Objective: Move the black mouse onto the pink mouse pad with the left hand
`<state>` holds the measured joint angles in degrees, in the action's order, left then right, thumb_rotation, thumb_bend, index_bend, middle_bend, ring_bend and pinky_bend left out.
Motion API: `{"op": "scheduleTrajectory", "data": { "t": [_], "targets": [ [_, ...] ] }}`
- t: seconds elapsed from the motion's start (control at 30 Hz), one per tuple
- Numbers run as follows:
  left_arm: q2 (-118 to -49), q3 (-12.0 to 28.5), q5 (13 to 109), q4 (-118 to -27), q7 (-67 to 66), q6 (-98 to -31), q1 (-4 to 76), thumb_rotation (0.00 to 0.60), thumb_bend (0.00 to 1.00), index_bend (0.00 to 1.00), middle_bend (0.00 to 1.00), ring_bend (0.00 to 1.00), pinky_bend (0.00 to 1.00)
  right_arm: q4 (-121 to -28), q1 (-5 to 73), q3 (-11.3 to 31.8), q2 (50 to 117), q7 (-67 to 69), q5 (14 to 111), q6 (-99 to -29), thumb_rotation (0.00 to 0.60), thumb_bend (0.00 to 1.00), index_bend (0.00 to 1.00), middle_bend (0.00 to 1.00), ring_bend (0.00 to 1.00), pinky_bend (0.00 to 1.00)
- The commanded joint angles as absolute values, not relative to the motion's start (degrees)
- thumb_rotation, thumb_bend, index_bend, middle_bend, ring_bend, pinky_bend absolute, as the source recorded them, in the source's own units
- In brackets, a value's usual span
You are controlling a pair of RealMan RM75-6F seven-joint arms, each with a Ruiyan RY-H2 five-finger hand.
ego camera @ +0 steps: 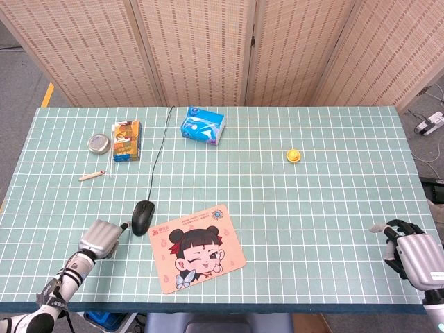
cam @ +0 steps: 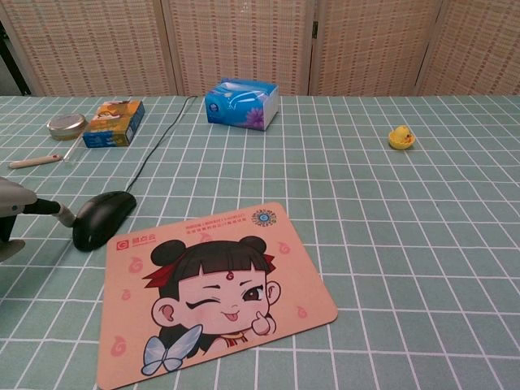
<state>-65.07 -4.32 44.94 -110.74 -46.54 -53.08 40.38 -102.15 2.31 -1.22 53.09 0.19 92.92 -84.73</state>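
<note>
Left hand (ego camera: pixel 101 236) sits low on the table (ego camera: pixel 312 201), just left of the black mouse (ego camera: pixel 143 217). One fingertip (cam: pixel 63 215) reaches the mouse's left flank, touching or nearly so; the views don't settle which. The other fingers look curled in, nothing held. Mouse is on the green grid surface, just off the upper-left corner of the pink mouse pad (ego camera: pixel 198 248), not on it; from the chest view its near end sits right at the pad edge. Its cable (ego camera: pixel 158 148) runs toward the back of the table. Right hand (ego camera: pixel 411 251) is at the near-right table edge, well apart from everything, fingers loosely spread, holding nothing.

Also on the table: blue tissue pack (ego camera: pixel 203 125), small yellow duck (ego camera: pixel 294 155), orange box (ego camera: pixel 125 141) beside a round tin (ego camera: pixel 98 143), and a pen (ego camera: pixel 92 175).
</note>
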Motion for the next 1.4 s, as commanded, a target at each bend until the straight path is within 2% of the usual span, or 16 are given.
{"op": "scheduleTrajectory", "data": {
  "t": [0.03,0.17,0.5,0.67,0.97,1.17,1.4],
  "targets": [
    [-64.33,-4.97,44.88,-112.12,-45.74,-52.57,40.97,0.600,0.62,0.19,1.00,0.95,0.99,-102.15,2.26,-1.25,53.07,0.26,93.03,-84.82,0.600,0.34,0.35,0.36,0.28,0.34],
    [-63.65,-5.20,45.64,-113.26,-43.88,-51.67,41.49,0.600,0.62,0.19,1.00,0.95,0.99,-102.13,2.23,-1.29,53.09,0.18,93.10,-84.87,0.600,0.34,0.35,0.36,0.28,0.34],
    [-60.26,-3.08,50.41,-115.63,-40.76,-58.83,40.46,0.600,0.62,0.19,1.00,0.95,0.99,-102.19,2.43,-1.37,53.27,-0.13,93.10,-84.34,0.600,0.34,0.35,0.36,0.28,0.34],
    [-59.46,-2.55,51.68,-118.45,-41.05,-57.80,41.77,0.600,0.62,0.20,1.00,0.95,0.99,-102.25,2.42,-1.45,53.42,-0.42,93.15,-84.25,0.600,0.34,0.35,0.36,0.28,0.34],
    [-65.19,-3.10,48.24,-119.44,-47.41,-57.38,45.49,0.600,0.62,0.20,1.00,0.96,0.99,-102.14,2.44,-1.43,53.28,-0.11,93.00,-84.19,0.600,0.34,0.35,0.36,0.28,0.34],
    [-71.13,-3.05,41.98,-117.19,-54.16,-60.50,48.55,0.600,0.62,0.20,1.00,0.96,0.99,-102.12,2.34,-1.43,53.08,0.28,93.15,-84.50,0.600,0.34,0.35,0.36,0.28,0.34],
    [-74.92,-2.11,34.81,-115.62,-58.43,-63.81,51.45,0.600,0.62,0.20,1.00,0.96,0.99,-102.03,2.40,-1.43,52.99,0.60,93.10,-84.38,0.600,0.34,0.35,0.36,0.28,0.34]
  ]
}}
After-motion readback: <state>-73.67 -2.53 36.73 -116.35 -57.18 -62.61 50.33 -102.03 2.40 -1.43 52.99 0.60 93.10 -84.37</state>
